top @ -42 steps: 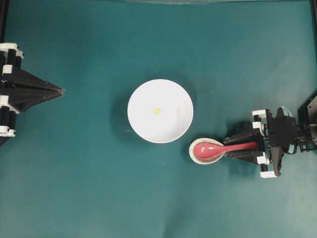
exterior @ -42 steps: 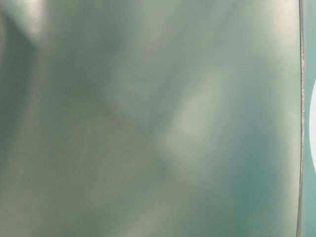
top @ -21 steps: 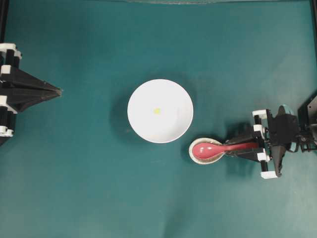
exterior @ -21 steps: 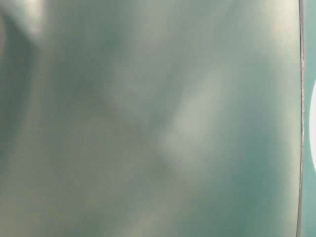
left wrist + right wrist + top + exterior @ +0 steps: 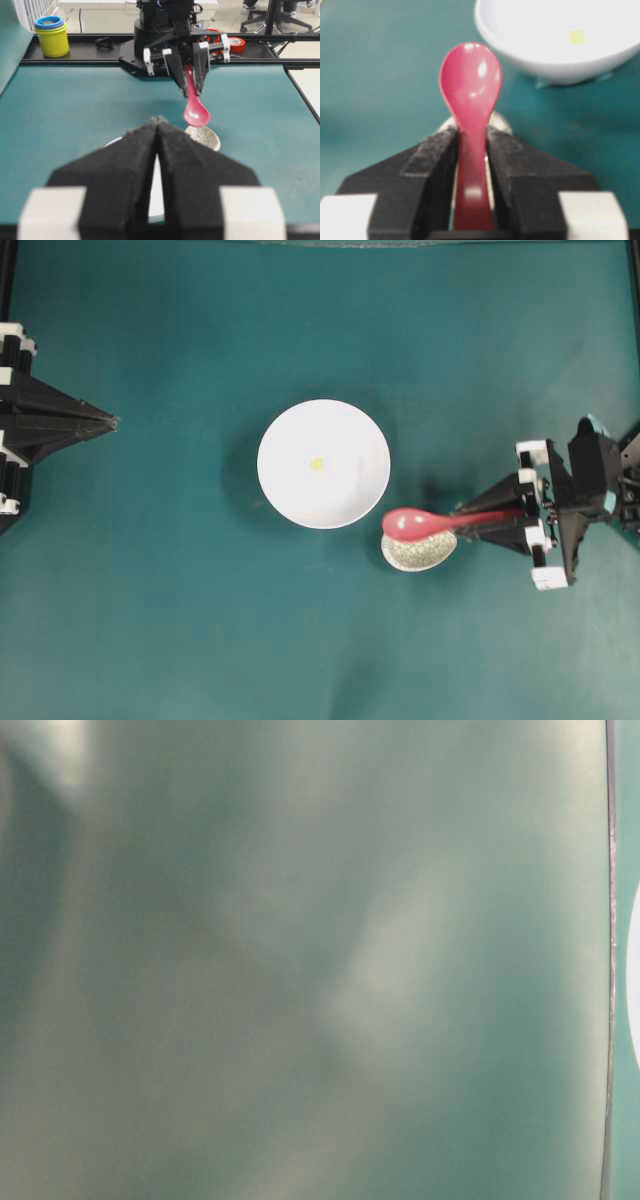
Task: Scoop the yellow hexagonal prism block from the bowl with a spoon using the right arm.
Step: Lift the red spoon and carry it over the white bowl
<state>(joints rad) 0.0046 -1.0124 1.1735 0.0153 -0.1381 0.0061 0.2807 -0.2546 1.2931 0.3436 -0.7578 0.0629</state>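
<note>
The white bowl [image 5: 350,495] stands mid-table with the tiny yellow hexagonal prism block [image 5: 317,464] lying inside it. My right gripper [image 5: 465,522] is shut on the handle of the pink-red spoon [image 5: 418,524], which hangs level just right of the bowl's lower edge. In the right wrist view the spoon [image 5: 470,85] sticks out ahead of the right gripper [image 5: 471,132], scoop up, short of the bowl [image 5: 545,65] and block [image 5: 577,36]. My left gripper [image 5: 113,423] rests shut at the far left and holds nothing. From the left wrist, the left gripper [image 5: 158,122] points left of the spoon [image 5: 196,112].
A speckled beige spoon rest [image 5: 425,554] lies under the scoop, bare now. Stacked yellow and blue cups [image 5: 51,35] and a red tape roll [image 5: 237,44] sit beyond the table's far edge. The table-level view is a blur.
The right gripper closed on the spoon's handle and lifted it off the spoon rest; the scoop now hangs nearer the bowl. The left arm drew back slightly.
</note>
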